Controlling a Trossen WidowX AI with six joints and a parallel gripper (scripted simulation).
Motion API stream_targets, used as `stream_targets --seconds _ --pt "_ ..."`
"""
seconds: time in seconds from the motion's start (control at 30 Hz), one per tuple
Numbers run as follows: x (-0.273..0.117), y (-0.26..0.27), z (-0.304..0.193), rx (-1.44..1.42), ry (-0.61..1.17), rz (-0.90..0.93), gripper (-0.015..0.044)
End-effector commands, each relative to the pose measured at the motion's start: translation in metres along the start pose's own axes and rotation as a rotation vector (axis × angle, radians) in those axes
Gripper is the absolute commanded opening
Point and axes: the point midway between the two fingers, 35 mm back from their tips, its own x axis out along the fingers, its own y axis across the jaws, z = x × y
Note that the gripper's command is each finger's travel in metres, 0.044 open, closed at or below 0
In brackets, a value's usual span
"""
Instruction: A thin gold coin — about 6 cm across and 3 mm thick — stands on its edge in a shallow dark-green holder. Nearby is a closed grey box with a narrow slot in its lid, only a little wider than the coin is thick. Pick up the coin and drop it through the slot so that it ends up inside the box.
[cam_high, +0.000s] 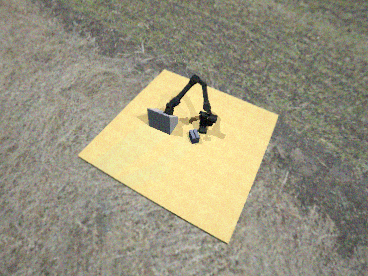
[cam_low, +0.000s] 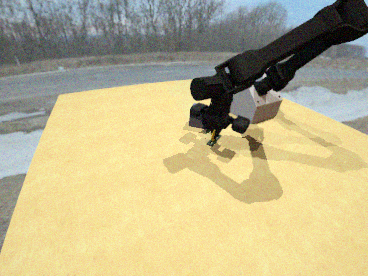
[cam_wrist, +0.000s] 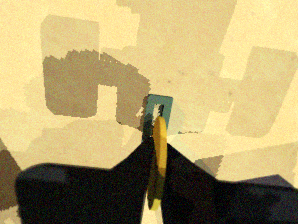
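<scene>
The gold coin stands on edge, seen nearly edge-on between the fingertips. My gripper is shut on it, with one finger on each side. The dark-green holder lies on the mat directly below; its far end and part of its slot show past the coin. Whether the coin's lower edge is still in the slot is hidden. The grey box stands close beside the gripper, its slotted lid on top; in the exterior view the gripper partly covers it.
A larger grey block with a slanted side stands near the arm's base, behind the gripper in the exterior view. The yellow mat lies under everything, with the arm's shadows across it.
</scene>
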Motion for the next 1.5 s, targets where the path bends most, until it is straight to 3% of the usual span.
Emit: stream_targets --seconds 0.0,1.47 --pt "0.001 0.0 -0.002 0.007 0.003 0.003 0.0" --pt "-0.094 -0.001 -0.001 0.007 0.005 -0.001 0.0"
